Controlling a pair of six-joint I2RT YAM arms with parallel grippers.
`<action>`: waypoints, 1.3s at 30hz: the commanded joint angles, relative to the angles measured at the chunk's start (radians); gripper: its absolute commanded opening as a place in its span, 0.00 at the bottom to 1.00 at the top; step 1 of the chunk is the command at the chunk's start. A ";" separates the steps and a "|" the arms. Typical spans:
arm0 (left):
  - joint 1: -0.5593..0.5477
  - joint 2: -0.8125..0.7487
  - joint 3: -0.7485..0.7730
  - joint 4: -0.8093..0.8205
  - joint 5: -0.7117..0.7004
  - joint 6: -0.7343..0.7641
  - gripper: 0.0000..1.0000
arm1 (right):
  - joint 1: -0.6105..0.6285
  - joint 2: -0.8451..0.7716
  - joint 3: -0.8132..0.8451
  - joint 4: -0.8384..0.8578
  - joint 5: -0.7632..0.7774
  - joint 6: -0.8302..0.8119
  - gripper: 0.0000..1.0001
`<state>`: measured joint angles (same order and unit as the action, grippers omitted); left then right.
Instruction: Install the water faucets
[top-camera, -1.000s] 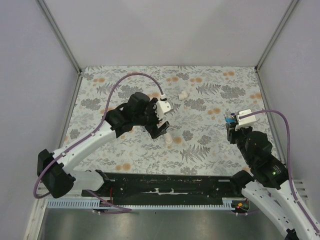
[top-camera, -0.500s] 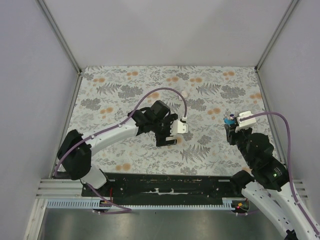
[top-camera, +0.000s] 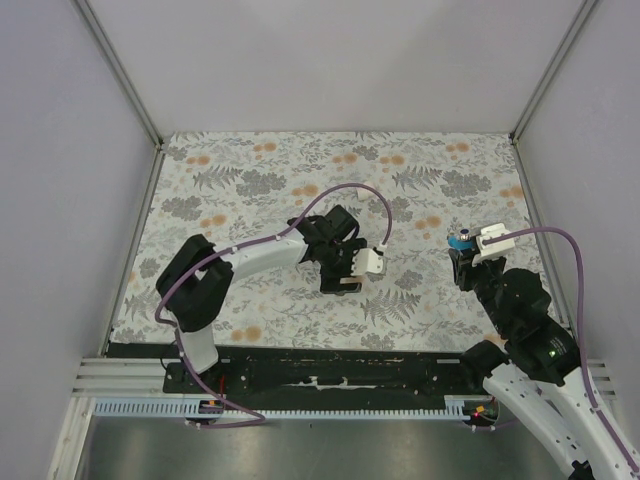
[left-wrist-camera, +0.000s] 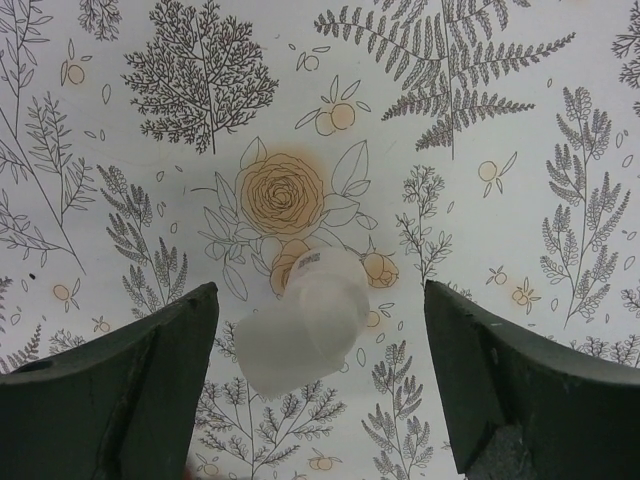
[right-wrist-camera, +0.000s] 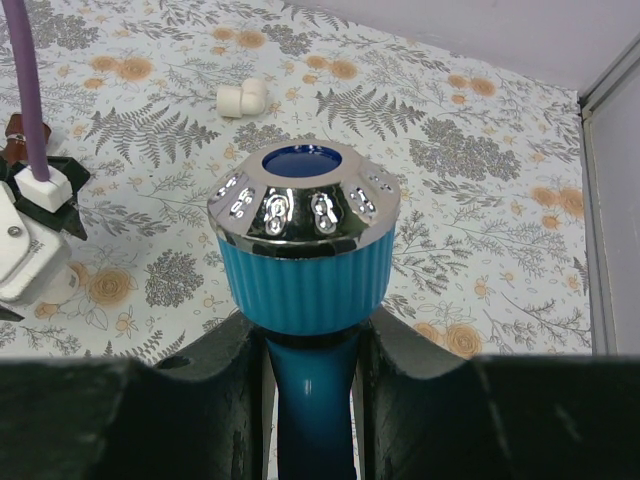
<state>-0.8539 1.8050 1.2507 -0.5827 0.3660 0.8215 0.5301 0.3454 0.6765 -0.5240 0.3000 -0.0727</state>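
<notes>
The bright blue water faucet (right-wrist-camera: 305, 265), with a chrome-topped ribbed knob, stands upright between the fingers of my right gripper (right-wrist-camera: 312, 345), which is shut on its stem. From above it shows at the right of the table (top-camera: 460, 240). My left gripper (left-wrist-camera: 318, 305) is open and points down at mid-table (top-camera: 340, 277). A small white fitting (left-wrist-camera: 305, 320) lies on the cloth between its two fingers, touching neither. A dark red-brown piece (right-wrist-camera: 14, 132) shows just beside the left gripper; most of it is hidden.
A second white elbow fitting (right-wrist-camera: 242, 97) lies further back on the flowered cloth (top-camera: 250, 170). Grey walls close in the left, back and right sides. The left arm's purple cable (top-camera: 345, 190) arcs over the middle.
The left arm has swung to the right and stretched out, bringing its open gripper down around the white fitting. The right arm with the blue faucet has hardly moved.
</notes>
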 joint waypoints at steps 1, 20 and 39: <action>-0.007 0.022 0.041 -0.014 -0.027 0.047 0.88 | -0.001 -0.011 -0.005 0.058 -0.012 -0.012 0.00; -0.013 -0.009 0.004 -0.077 -0.079 -0.093 0.86 | -0.001 -0.006 -0.006 0.062 -0.018 -0.012 0.00; -0.027 -0.133 -0.118 -0.109 -0.009 -0.297 0.80 | -0.001 -0.020 -0.008 0.062 -0.018 -0.012 0.00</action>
<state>-0.8684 1.7420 1.1656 -0.6865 0.3019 0.6170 0.5301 0.3378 0.6678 -0.5156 0.2863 -0.0727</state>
